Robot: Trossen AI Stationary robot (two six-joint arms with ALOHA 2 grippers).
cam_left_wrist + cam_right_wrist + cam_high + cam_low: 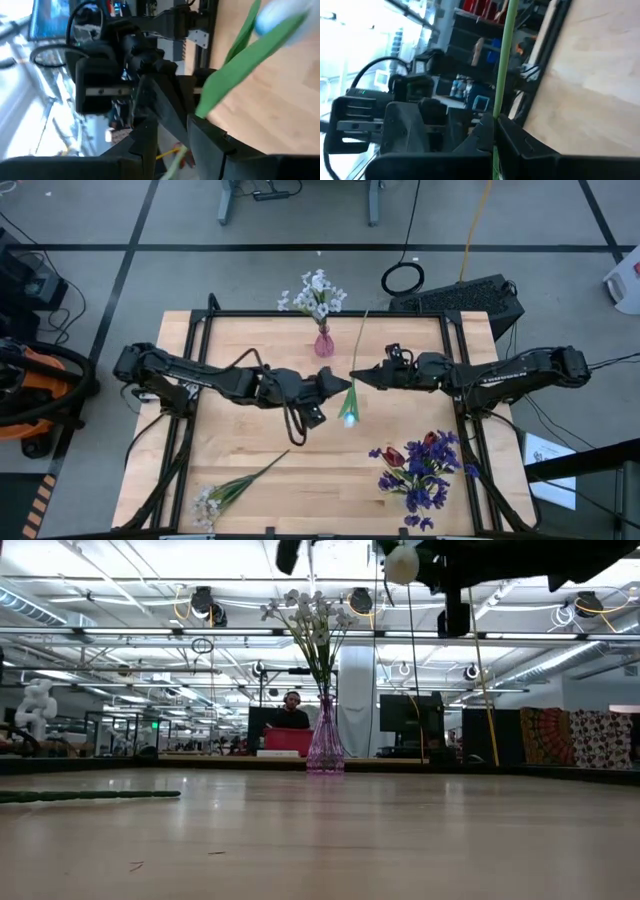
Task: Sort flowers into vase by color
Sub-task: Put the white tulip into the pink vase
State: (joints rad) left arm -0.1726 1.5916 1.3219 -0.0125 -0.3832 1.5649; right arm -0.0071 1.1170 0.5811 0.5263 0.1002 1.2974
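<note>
Wooden tabletop (250,430) under me, grey floor all around it, and the low view looks straight across into a big room with ceiling lights and a person sitting way back behind the vase. Both my arms meet near the middle of the high view, the right one holding one white tulip (349,412) up off the wood. My right gripper (356,377) comes in from the right side of the frame and has its fingers pinched on the stem; you can see the green stem (504,60) running right between them in the right wrist view. My left gripper (343,386) comes in from the left and is partly open at the same flower just beside it, a leaf (235,75) poking out past its fingers. The pink vase (324,342) sits at the upper middle of the table with white blossoms in it. A spray of tiny white blossoms (215,498) lies at the lower left, and the purple and dark red bunch (420,465) lies at the lower right.
</note>
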